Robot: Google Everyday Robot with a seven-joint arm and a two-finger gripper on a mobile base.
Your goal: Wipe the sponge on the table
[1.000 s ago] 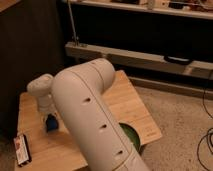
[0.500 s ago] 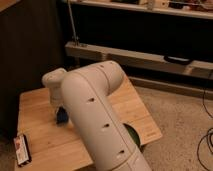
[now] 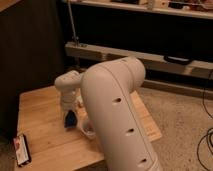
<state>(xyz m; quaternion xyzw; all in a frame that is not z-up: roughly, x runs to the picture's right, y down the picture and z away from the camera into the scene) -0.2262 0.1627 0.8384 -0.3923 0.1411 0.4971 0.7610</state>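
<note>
The small blue sponge (image 3: 71,120) rests on the light wooden table (image 3: 40,115), left of the middle. My gripper (image 3: 70,115) points down from the white wrist (image 3: 67,85) and is part open around the sponge. The wrist hides most of the fingers. My thick white arm (image 3: 117,115) fills the centre of the camera view and covers the right half of the table.
A black-and-red flat device (image 3: 21,149) lies at the table's front left corner. A pale clear cup (image 3: 88,129) stands just right of the sponge, against the arm. A dark shelf unit (image 3: 130,52) stands behind, and cables (image 3: 204,145) lie on the floor at right.
The gripper and the sponge have slid to the right across the table, from near the left side toward the middle. The big arm link has swung right as well.
</note>
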